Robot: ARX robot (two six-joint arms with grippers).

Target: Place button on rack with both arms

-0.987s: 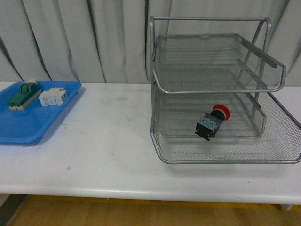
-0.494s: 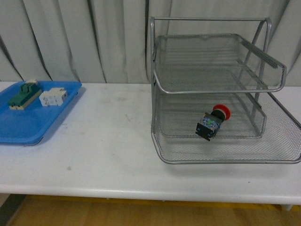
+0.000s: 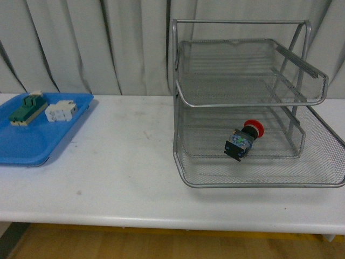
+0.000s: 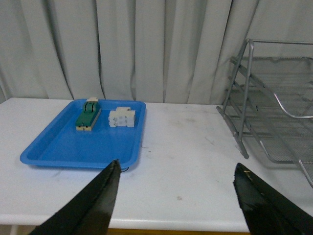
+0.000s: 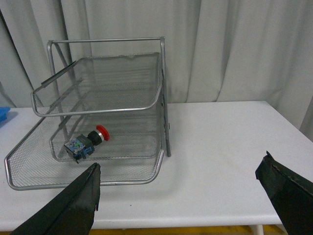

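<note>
Button (image 3: 245, 140): on its side in a lower tier of the rack (image 3: 253, 184), red cap toward 1 o'clock; which lower tray carries it is unclear through the mesh. Judged light, rigid, with a smooth cap likely to slip, so grip the flat body sides. Front view, 9 o'clock: blue tray (image 3: 32, 145) with green-topped block (image 3: 27, 108) and white terminal block (image 3: 60, 111); bare tabletop (image 3: 124, 162) at centre; rack at 3 o'clock. Left tool (image 4: 176, 166) and right tool (image 5: 181, 164): jaws spread wide, empty. Only finger ends show; arms absent from front view
</note>
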